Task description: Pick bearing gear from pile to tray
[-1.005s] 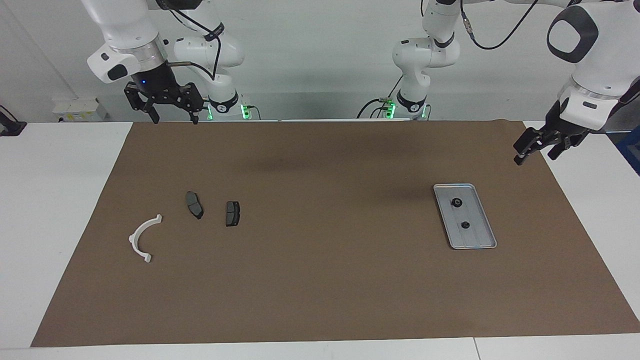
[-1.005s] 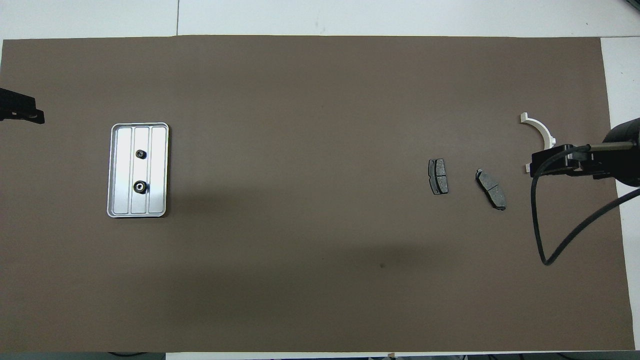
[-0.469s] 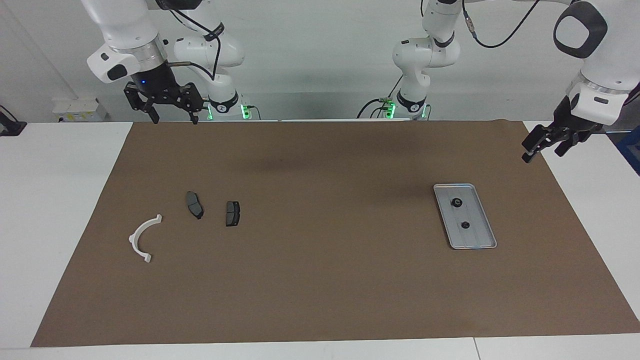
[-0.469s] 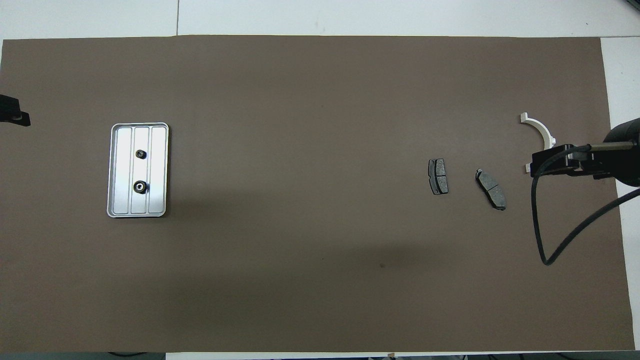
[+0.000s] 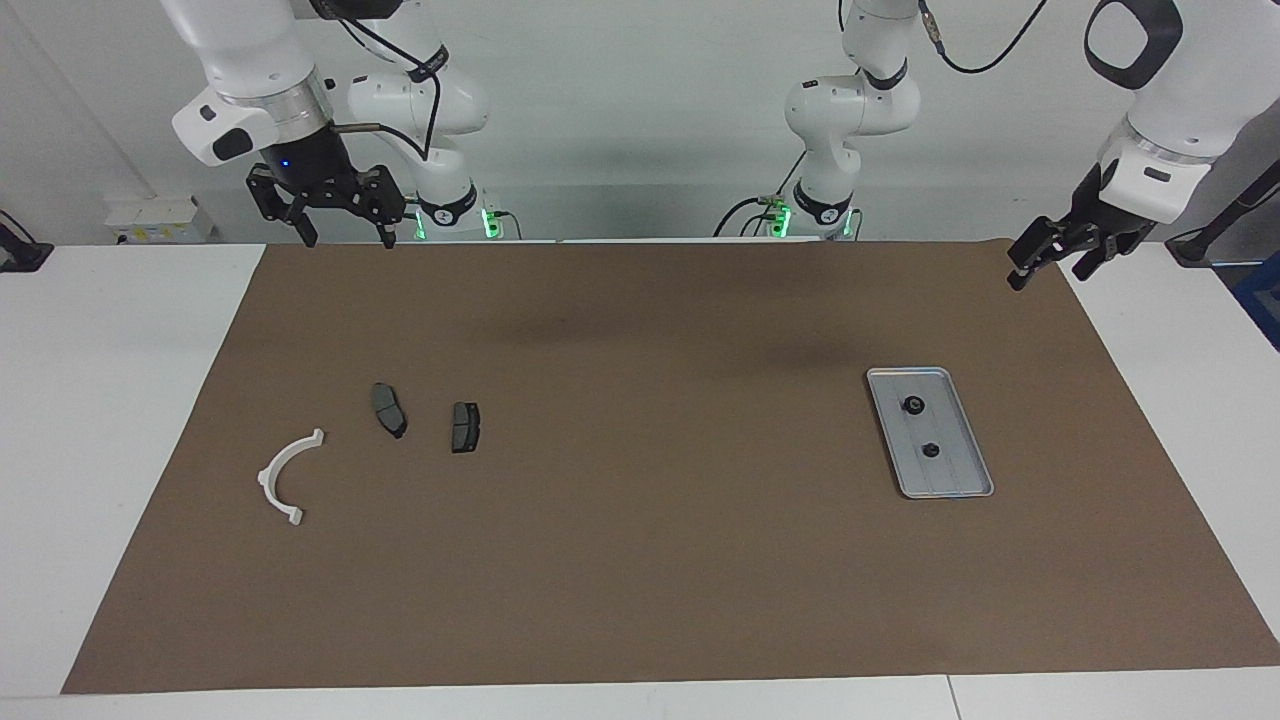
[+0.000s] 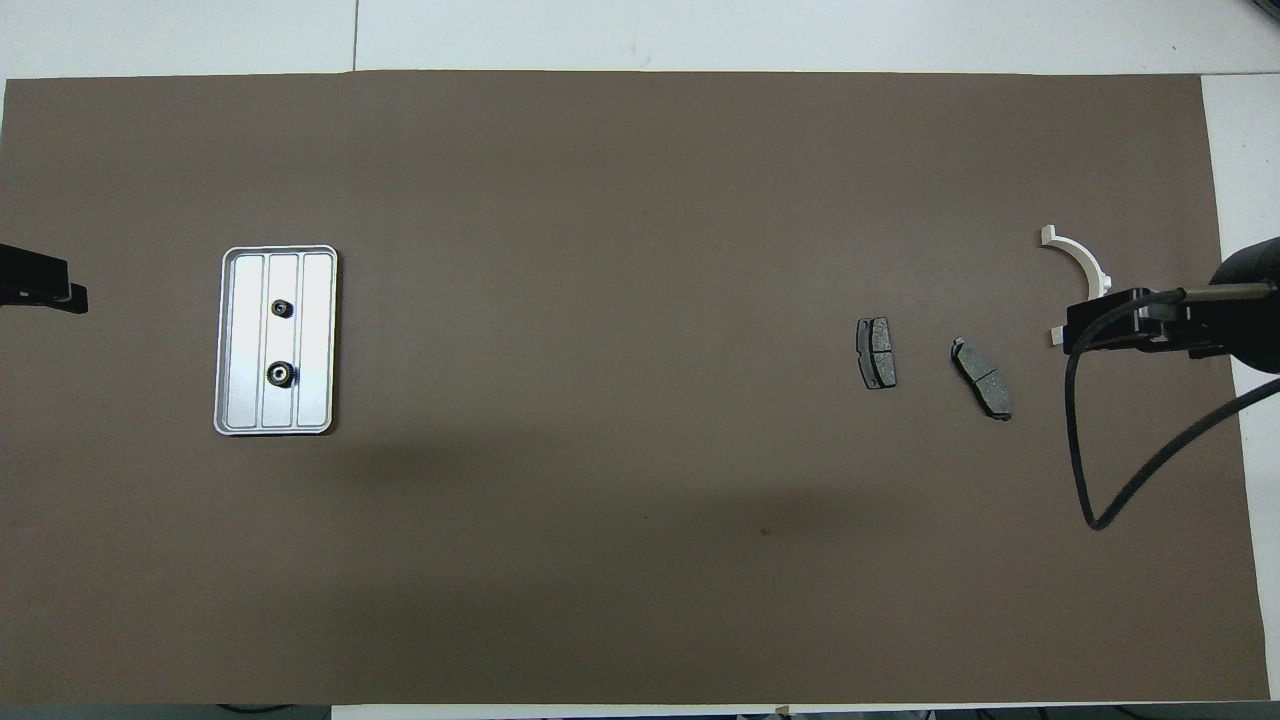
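Note:
The silver tray lies on the brown mat toward the left arm's end. Two small black bearing gears rest in it, also seen from above. The pile toward the right arm's end holds a white half-ring and two dark brake pads. My left gripper hangs open and empty above the mat's edge, apart from the tray. My right gripper waits open, raised high above the pile's end.
The brown mat covers most of the white table. A black cable loops down from the right arm in the overhead view. Both arm bases stand at the table's robot side.
The left gripper has risen and swung toward the robots along the mat's edge. The right arm, the tray and the pile have not moved.

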